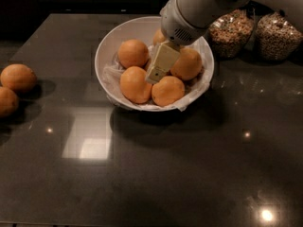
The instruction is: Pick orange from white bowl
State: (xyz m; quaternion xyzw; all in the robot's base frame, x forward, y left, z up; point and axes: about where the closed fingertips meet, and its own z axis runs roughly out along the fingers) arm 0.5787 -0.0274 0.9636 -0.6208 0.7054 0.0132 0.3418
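Note:
The white bowl (110, 51) with a crumpled white paper lining stands at the back middle of the dark table and holds several oranges. The gripper (154, 74) reaches down from the upper right into the middle of the bowl. Its cream finger (162, 61) points down among the oranges, between the front left orange (135, 84), the front right orange (168, 90) and the right orange (187, 64). Another orange (132, 53) lies at the back left of the bowl. One at the back (158, 36) is mostly hidden by the arm.
Two loose oranges (18, 77) (6, 101) lie at the table's left edge. Two glass jars of grain (230, 32) (278, 36) stand behind the bowl at the right. The grey arm (199, 8) hangs over the bowl's back rim.

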